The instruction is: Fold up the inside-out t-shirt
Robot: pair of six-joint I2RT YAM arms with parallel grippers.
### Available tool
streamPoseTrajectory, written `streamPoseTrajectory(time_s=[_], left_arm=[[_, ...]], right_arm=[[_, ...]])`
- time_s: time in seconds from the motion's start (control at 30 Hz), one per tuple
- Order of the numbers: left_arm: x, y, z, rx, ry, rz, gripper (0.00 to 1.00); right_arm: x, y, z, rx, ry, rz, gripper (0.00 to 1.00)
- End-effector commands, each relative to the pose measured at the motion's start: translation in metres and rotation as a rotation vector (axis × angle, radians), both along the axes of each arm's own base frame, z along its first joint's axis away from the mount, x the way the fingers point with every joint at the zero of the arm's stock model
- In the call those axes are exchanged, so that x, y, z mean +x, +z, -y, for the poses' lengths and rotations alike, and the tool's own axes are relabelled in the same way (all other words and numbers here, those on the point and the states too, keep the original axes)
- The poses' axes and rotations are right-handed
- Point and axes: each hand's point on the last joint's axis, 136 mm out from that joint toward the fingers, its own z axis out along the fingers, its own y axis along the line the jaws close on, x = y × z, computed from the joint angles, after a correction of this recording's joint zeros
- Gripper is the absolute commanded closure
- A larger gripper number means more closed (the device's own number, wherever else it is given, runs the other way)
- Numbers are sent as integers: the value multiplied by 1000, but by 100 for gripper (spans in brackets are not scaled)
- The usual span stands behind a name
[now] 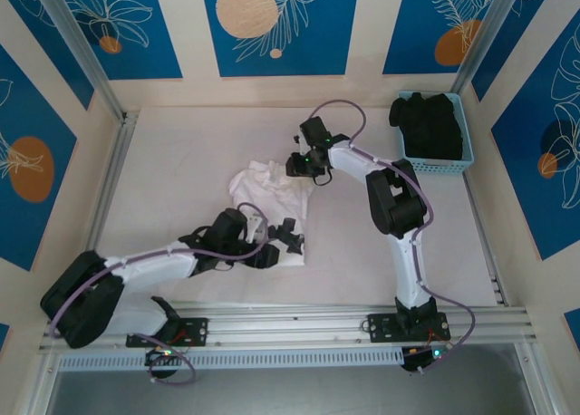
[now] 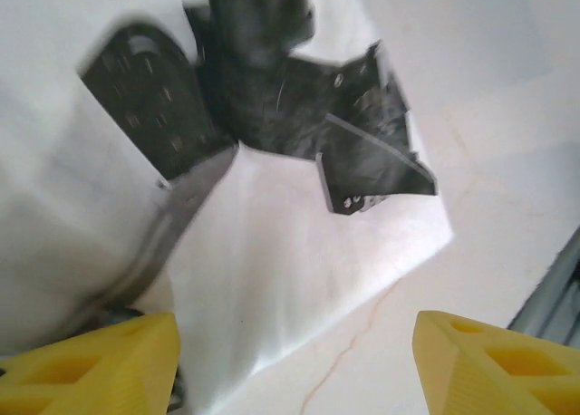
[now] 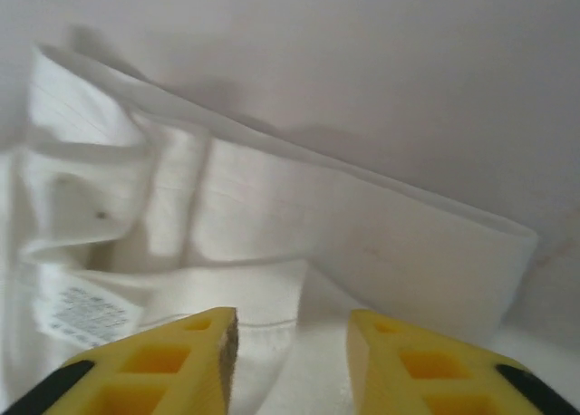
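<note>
Shirt: the inside-out t-shirt (image 1: 267, 193) lies crumpled mid-table (image 1: 181, 161), between the two arms.
Long axis: runs from the far side toward the near edge, its near end leaning right; which end is the collar cannot be told.
Left gripper (image 1: 288, 236): hangs over the shirt's near corner, fingers spread wide, nothing clamped.
Right gripper (image 3: 292, 361): at the shirt's far edge, fingers partly apart with white cloth in the gap; whether it is pinched cannot be told.
Detail: a care label (image 3: 86, 315) shows beside a folded band.
Far right: black garment (image 1: 430, 125) in a blue basket (image 1: 435, 168).
</note>
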Motion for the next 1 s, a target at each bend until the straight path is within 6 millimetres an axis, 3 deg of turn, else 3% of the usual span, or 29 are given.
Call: streamPoseTrajectory(time_s=[0.0,0.1,0.17,0.23,0.4,0.53,0.77,0.87,0.97], left_arm=[[32,39,-28,48,131,167,23],[80,53,-73,45,313,201,17],[115,48,-107,40,443,174,17],[144,40,-116,53,459,152,16],[207,12,-109,48,399,52,14],[231,-3,-91,10,347,0,16],[237,-37,-68,-32,280,-111,23],[236,-45,-65,-48,272,-136,31],[238,-47,-60,-76,260,-150,44]], right_arm=[[-4,35,12,-8,46,79,54],[-7,28,31,5,8,38,47],[-7,22,38,-15,-11,17,37],[-6,16,42,-25,-26,3,31],[-8,-2,38,-33,-30,-74,25],[-14,-14,24,11,-4,-134,25],[-23,-36,-4,55,30,-224,30],[-25,-40,-14,70,44,-240,37],[-24,-40,-22,93,47,-242,50]])
